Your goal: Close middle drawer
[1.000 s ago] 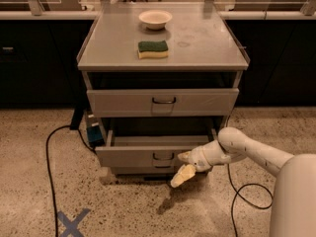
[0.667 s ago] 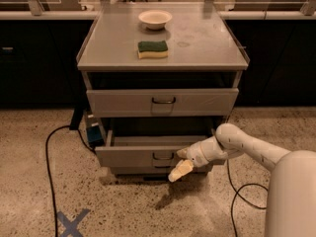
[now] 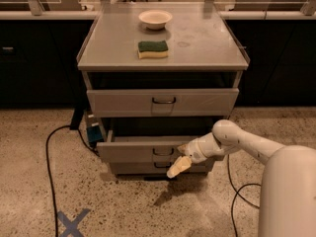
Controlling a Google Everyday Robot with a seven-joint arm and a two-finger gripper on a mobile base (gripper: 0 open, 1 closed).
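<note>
Hand: the hand (image 3: 176, 160) is hanging low in front of the cabinet, at the right part of the middle drawer (image 3: 133, 152), just beside its handle (image 3: 163, 152).
Hand opening: the two pale fingers (image 3: 178, 166) are standing apart. The upper one is lying close against the drawer front and the lower one is pointing down and to the left, toward the floor (image 3: 148, 206).
Hand contents: nothing is sitting between the fingers. I cannot tell whether the upper one is really touching the panel.
Arm: the white arm (image 3: 247, 144) is reaching in from the right, coming from the robot body (image 3: 289, 191) in the lower right corner.
Middle drawer: it is standing pulled out part of the way. Its low grey front is sticking forward, and a dark gap is showing above and behind it.
Upper drawer: the taller-fronted drawer (image 3: 207, 101) is sitting just under the table top, with its own dark handle at the centre.
Lowest drawer: its narrow front (image 3: 128, 168) is showing just below the middle one, partly behind the hand.
Table: the grey table (image 3: 202, 38) is carrying a white bowl (image 3: 155, 19) at the back and a sponge (image 3: 152, 49) nearer the front, green side up, the two apart from each other.
Floor: a black cable (image 3: 48, 172) is running along the speckled floor on the left, a blue cross of tape (image 3: 71, 222) is lying near the lower left, and another dark cable (image 3: 237, 196) is looping on the right.
Beside the cabinet: a small blue object (image 3: 94, 132) is standing at the left side; I cannot tell what it is.
</note>
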